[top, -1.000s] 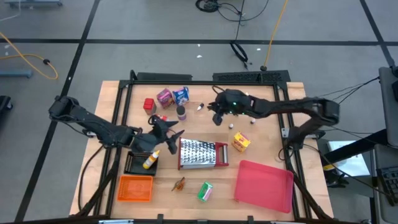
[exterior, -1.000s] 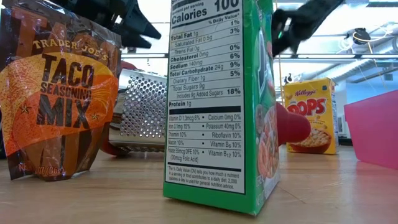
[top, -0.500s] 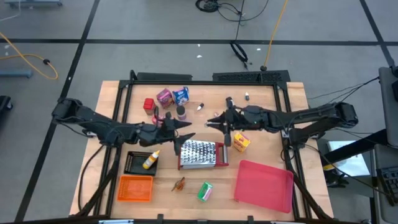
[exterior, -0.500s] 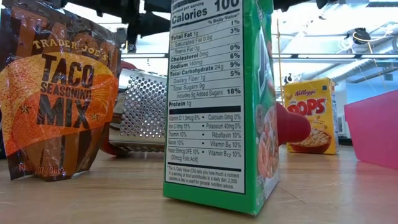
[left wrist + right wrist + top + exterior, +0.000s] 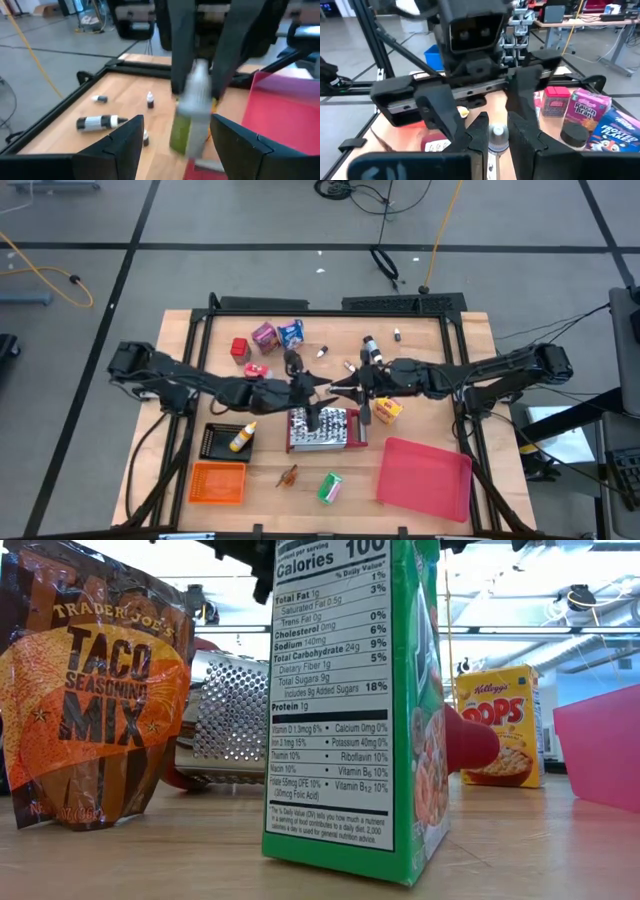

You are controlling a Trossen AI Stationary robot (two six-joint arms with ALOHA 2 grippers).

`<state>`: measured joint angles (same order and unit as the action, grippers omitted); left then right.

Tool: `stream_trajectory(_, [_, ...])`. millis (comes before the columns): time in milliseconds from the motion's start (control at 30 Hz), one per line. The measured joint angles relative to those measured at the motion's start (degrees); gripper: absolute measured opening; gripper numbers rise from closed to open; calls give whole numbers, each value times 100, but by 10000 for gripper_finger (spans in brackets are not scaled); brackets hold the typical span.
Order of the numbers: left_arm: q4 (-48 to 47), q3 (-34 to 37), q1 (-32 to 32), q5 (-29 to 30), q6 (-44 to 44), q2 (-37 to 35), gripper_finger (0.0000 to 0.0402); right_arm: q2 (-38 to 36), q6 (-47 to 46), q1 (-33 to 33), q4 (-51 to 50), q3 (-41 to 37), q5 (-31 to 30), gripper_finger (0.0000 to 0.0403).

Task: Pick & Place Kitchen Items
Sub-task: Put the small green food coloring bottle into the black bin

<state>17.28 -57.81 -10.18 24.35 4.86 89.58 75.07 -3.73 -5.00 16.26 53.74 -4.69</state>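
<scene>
Left hand (image 5: 312, 387): we see it over the middle of the tabletop (image 5: 430, 360), above the grater (image 5: 325, 428). Its fingers are spread wide and hold nothing, and it faces the right hand.

Bottle (image 5: 192, 110): it is small, with a pale cap and a greenish body. It is off the tabletop, held between the two hands and over the grater. We judge this to be a hand-over in mid-air.

Right hand (image 5: 345, 385): it is clamped on the bottle near the cap, tip to tip with the left hand.

Risk, drop: if the right hand lets go before the left hand closes, the bottle falls on the grater. From there it could bounce or roll off toward the tray (image 5: 425, 475).

Risk, poor grip: the bottle is round and slim. If the left fingers close off-centre or on the taper, it may twist or squirt out.

Risk, collision: the two hands are very near each other. A small overshoot could knock fingers together and jar the bottle loose.

Risk, low pass: if either arm sags, we could strike the grater and shove it into the yellow box (image 5: 388, 408) just beside it.
</scene>
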Motion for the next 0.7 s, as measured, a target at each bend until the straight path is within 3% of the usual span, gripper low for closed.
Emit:
stream_trajectory(100, [-18, -132, 43, -143, -19, 52, 195, -2, 11, -1, -85, 0, -2, 39])
stream_trajectory(367, [-279, -180, 65, -399, -77, 48, 45, 4, 13, 1, -223, 0, 14, 39])
stream_trajectory(700, [-436, -179, 63, -526, 16, 46, 43, 5, 56, 9, -157, 0, 4, 74])
